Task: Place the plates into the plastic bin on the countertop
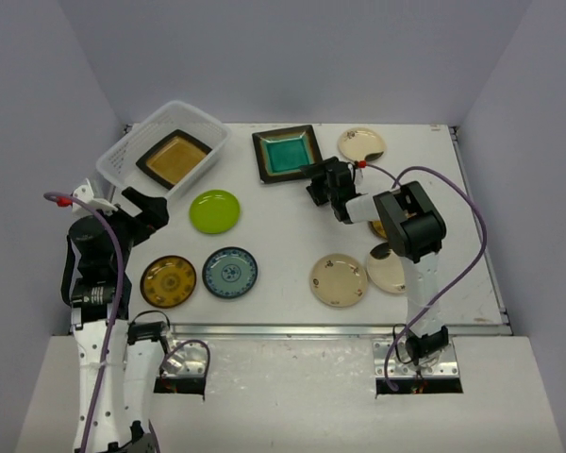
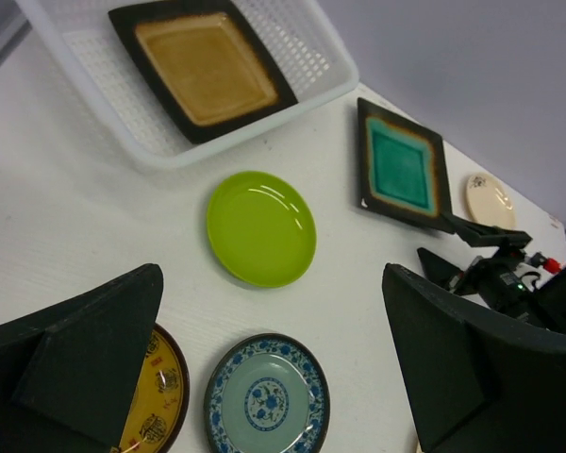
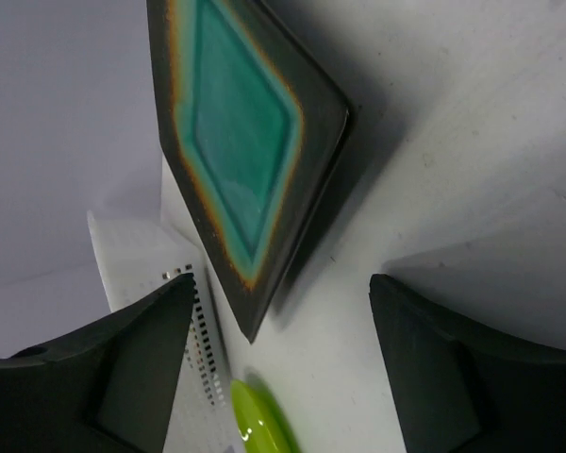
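The plastic bin (image 1: 116, 157) stands at the back left of the countertop (image 1: 283, 236) with the amber square plate (image 1: 174, 158) in it. To its right, the teal square plate (image 1: 287, 154) lies flat on the white surface. My right gripper (image 1: 311, 186) is low at that plate's near right corner. In the right wrist view it (image 3: 283, 349) is open, with the teal plate (image 3: 241, 132) just ahead of the fingertips and nothing between them. My left gripper (image 2: 274, 377) hangs open by the bin's near corner, left of the lime plate, holding nothing. The lime plate (image 1: 214, 210) lies near the bin.
A cream plate (image 1: 361, 144) sits at the back right. Two more cream plates (image 1: 339, 279) (image 1: 389, 269) lie near the right arm's base, and another plate is mostly hidden under that arm. The metal rail (image 1: 292, 329) runs along the front edge.
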`<act>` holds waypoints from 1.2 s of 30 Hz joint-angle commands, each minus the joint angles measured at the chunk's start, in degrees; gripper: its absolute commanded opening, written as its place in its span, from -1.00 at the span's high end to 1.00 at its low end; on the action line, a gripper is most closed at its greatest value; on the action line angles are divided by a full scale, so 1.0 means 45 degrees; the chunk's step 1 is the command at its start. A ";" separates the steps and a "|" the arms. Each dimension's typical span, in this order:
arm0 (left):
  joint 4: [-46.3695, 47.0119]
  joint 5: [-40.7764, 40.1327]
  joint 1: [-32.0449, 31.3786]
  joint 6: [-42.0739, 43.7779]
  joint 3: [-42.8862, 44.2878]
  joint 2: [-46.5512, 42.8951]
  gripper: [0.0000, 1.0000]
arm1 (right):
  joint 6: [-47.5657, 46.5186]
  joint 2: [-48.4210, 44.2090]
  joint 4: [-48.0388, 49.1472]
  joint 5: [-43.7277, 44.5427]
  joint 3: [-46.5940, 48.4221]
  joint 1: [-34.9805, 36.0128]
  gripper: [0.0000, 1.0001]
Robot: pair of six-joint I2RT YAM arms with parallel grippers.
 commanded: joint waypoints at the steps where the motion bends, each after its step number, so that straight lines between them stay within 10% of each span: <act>1: 0.0802 -0.0294 -0.0132 0.0357 -0.0559 -0.0058 -1.00 | 0.1696 0.1704 -0.2203 0.1256 0.1022 0.0151 -0.38; 13: 0.1086 -0.0013 -0.0365 0.0357 -0.0844 -0.0309 -1.00 | 0.1668 0.2814 -0.1397 0.1222 0.1531 0.0154 0.97; 25: 0.1155 0.0946 -0.1086 0.0569 -0.0809 0.0734 -1.00 | -0.1466 -0.1861 0.2523 -0.1246 -0.2320 -0.0356 1.00; 36: 0.2460 0.4757 -0.1421 0.0047 -0.0381 0.3863 -1.00 | -0.1599 -0.4574 0.5332 -0.8977 -0.4714 -0.2447 1.00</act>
